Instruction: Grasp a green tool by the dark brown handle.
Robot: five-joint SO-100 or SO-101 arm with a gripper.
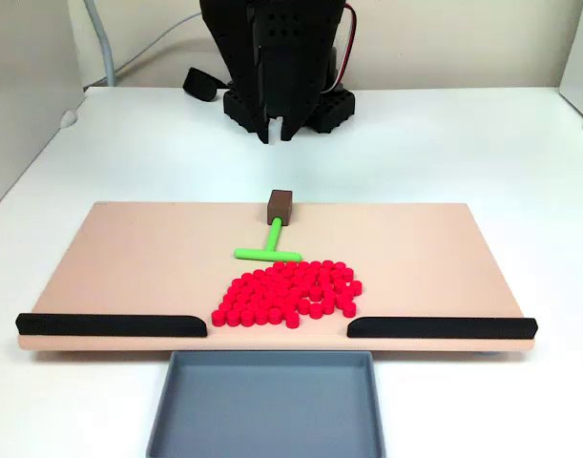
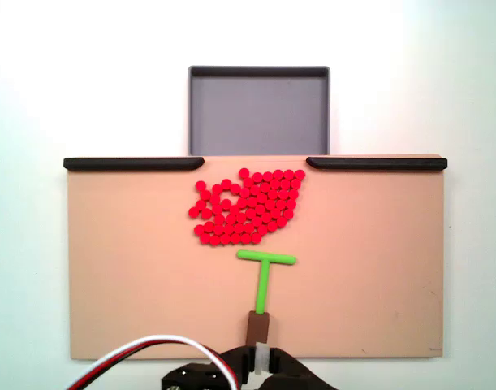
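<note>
Hovering behind the board's rear edge, my tool (image 1: 277, 129) holds nothing, fingertips nearly together. Directly ahead lies the dark brown handle (image 1: 280, 204); the green tool (image 1: 270, 243) stretches away from me toward the red cylinders (image 1: 289, 292).

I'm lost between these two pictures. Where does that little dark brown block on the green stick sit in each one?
A fixed view: the dark brown handle sits just above centre, at the board's far edge, below the black claw.
A fixed view: the dark brown handle sits low, near the bottom edge, just above the claw.
Shared landmark: the red pieces lie just beyond the green tool crossbar in both fixed views.
</note>
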